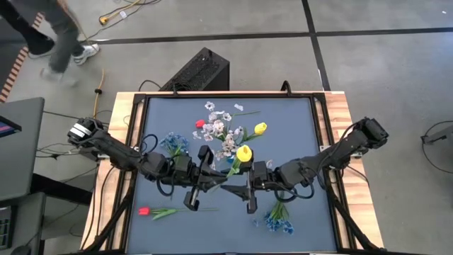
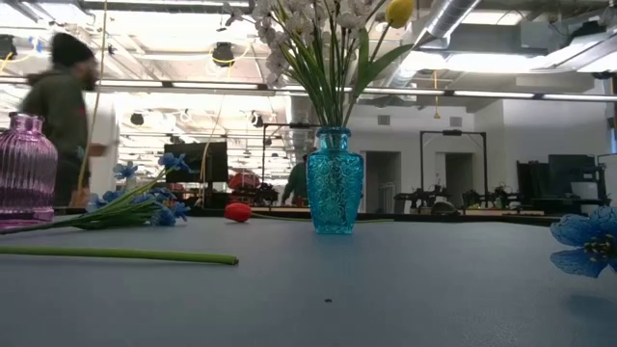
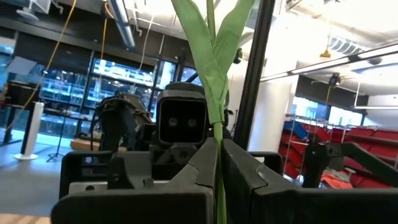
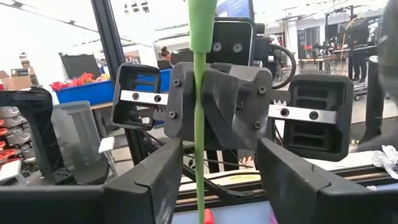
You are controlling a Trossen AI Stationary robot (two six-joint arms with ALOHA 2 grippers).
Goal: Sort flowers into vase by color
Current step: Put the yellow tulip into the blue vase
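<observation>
My left gripper (image 1: 221, 183) (image 3: 219, 180) is raised above the middle of the table and shut on a yellow tulip (image 1: 244, 152). My right gripper (image 1: 235, 188) (image 4: 219, 149) faces it, open, with a finger on either side of the tulip's stem (image 4: 199, 81), touching nothing. A turquoise vase (image 2: 335, 183) stands mid-table on its base with white blossom sprays (image 1: 221, 133) and a second yellow tulip (image 1: 260, 128) in it. A pink vase (image 2: 24, 169) stands at the left of the low view. A red tulip (image 1: 144, 210) and blue sprays (image 1: 173, 144) (image 1: 279, 221) lie flat. My left gripper pinches the yellow tulip's green stem (image 3: 216, 134) between its two fingers, just below the leaves. The fingers (image 3: 199, 171) lie level, coming from the table's left, across the stem. The tulip is lifted clear and stands roughly upright, with its head above the fingers.
Another red tulip (image 1: 200, 123) lies beside the white sprays. A long green stem (image 2: 116, 255) lies near the front edge. A black box (image 1: 200, 69) sits on the floor beyond the far edge. A person (image 1: 53, 35) walks past the far left corner.
</observation>
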